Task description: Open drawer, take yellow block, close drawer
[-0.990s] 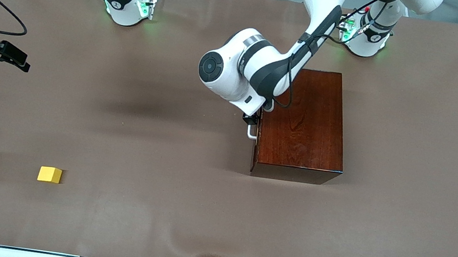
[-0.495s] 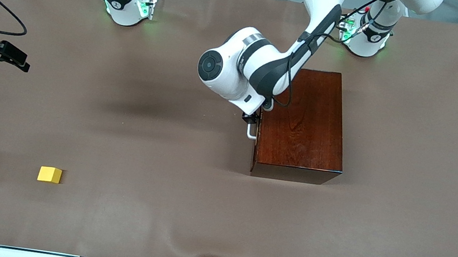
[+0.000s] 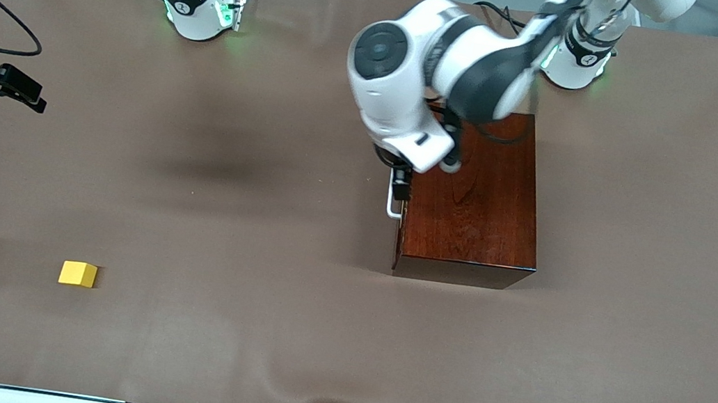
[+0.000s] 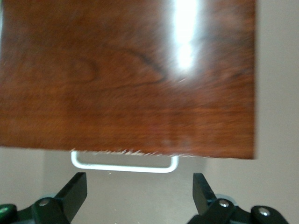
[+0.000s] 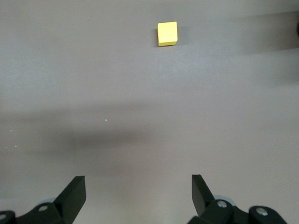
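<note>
Drawer (image 3: 400, 225) shut in the wooden box (image 3: 476, 193), left pincer (image 4: 139, 191) spread open, rising away from its white handle (image 4: 124, 164); yellow block (image 3: 77, 274) on bench (image 3: 254, 250) well apart from box, right pincer (image 5: 138, 192) open, waiting.

The left gripper (image 4: 139, 198) rises with fingers spread, well above the white loop handle (image 3: 393, 201); the drawer (image 3: 402, 218) front and wooden box (image 3: 476, 190) block passage on one side. Bare table (image 3: 245, 213) lies on the other. Below the right gripper (image 5: 138, 198), only the yellow block (image 5: 167, 33) interrupts open table.
</note>
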Robot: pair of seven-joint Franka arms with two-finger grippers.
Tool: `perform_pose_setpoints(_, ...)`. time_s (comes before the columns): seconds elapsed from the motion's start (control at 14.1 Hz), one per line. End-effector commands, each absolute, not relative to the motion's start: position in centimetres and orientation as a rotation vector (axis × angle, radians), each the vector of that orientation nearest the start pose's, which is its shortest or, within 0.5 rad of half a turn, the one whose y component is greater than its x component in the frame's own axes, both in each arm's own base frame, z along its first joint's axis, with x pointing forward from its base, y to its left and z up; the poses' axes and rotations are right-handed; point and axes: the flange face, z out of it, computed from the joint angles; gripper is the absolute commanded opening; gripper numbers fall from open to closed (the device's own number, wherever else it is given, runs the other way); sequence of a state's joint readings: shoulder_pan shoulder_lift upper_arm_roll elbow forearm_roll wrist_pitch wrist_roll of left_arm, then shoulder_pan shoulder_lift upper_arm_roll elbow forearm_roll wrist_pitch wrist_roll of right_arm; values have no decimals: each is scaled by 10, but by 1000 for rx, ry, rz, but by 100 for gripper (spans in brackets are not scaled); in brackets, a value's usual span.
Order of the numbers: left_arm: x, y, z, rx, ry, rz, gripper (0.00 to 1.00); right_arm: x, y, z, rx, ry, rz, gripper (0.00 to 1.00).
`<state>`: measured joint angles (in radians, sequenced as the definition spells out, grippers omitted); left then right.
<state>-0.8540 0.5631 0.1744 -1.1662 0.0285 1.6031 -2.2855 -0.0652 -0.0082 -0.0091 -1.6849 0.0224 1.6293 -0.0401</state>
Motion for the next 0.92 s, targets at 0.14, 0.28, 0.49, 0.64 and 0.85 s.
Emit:
perform_pose_setpoints(0.14, 602, -350, 492, 2372, 2191, 126, 100, 544, -41, 584, -3129, 68, 64, 100)
perform_pose_setpoints(0.28, 628, -288, 514, 2399, 2106, 61, 100, 544, -42, 584, -3129, 73, 64, 100)
perform_pose_setpoints(0.49, 651, -198, 539, 2494, 1926, 9, 100, 544, -44, 583, -3128, 78, 66, 100)
perform_pose_setpoints(0.64, 655, -151, 550, 2571, 1789, -12, 100, 544, -43, 584, -3128, 76, 64, 100)
perform_pose_setpoints(0.85, 648, -89, 569, 2679, 1582, -110, 100, 544, -44, 583, -3128, 78, 66, 100)
